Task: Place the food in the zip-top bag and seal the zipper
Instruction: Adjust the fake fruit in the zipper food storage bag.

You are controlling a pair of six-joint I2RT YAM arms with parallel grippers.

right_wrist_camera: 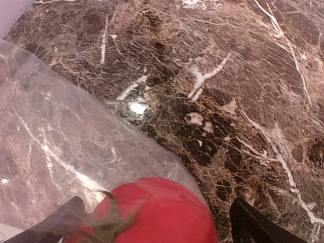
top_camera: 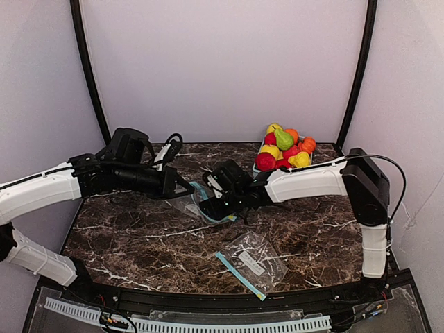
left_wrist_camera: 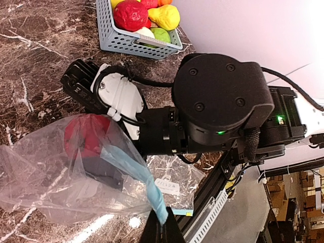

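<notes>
1. Dark veined marble table is lying under pale walls. A light-blue basket of toy fruits is sitting at its far right corner, and a spare bag is lying flat near the front edge.
2. Left gripper is pinching the blue zipper strip of the zip-top bag, holding its mouth raised at table centre.
3. Right gripper is reaching into that mouth. Its fingers are standing spread either side of a red fruit, and a gap is showing beside one of them, so the fruit looks unclamped.
4. That red fruit is sitting inside the bag, on film over the marble; the other fruits are sitting in the basket.
5. Judging by their look, the fruits are light, hard and glossy, so they are likely to roll or squirt from a grip. Taking each across its widest part seems best. The film is looking thin, limp and slippery, so the stiffer zipper strip is the safer hold for opening and sealing.
</notes>
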